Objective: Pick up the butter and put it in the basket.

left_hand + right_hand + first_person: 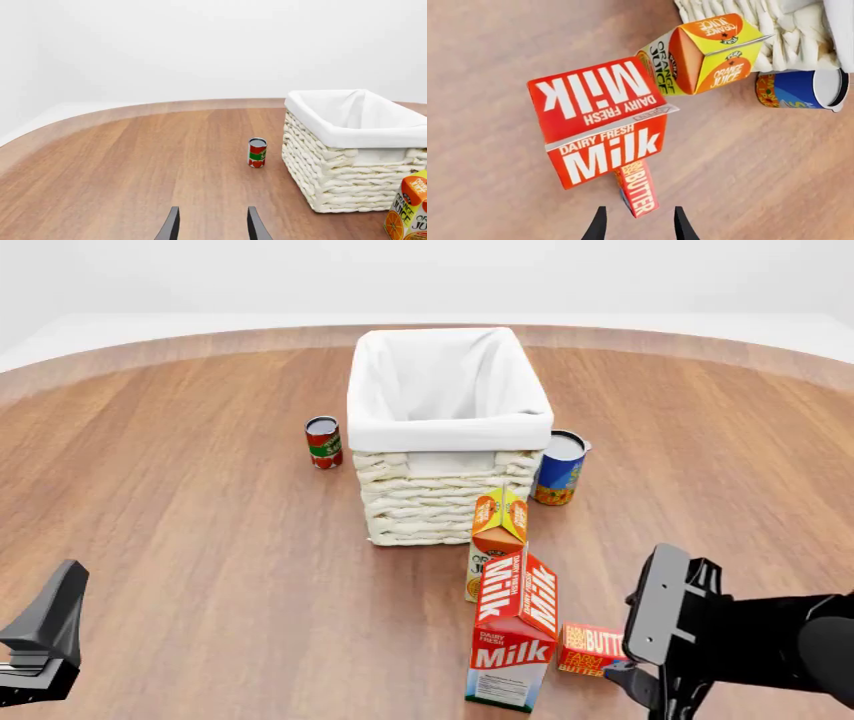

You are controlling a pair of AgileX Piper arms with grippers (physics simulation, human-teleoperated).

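The butter (pixel 591 648) is a small flat red-orange box lying on the table just right of the milk carton. In the right wrist view the butter (pixel 639 192) lies right ahead of my right gripper (pixel 638 227), whose jaws are open with the box's near end just between the fingertips. In the front view the right gripper (pixel 625 672) sits low at the butter's right side. The basket (pixel 447 430) stands mid-table, and its rim also shows in the left wrist view (pixel 353 135). My left gripper (pixel 212 227) is open and empty, far to the left (pixel 47 630).
A tall milk carton (pixel 514 635) stands touching or nearly touching the butter's left side. An orange juice carton (pixel 497 535) stands between it and the basket. A blue can (pixel 561 468) is right of the basket, a red can (pixel 323 442) left of it.
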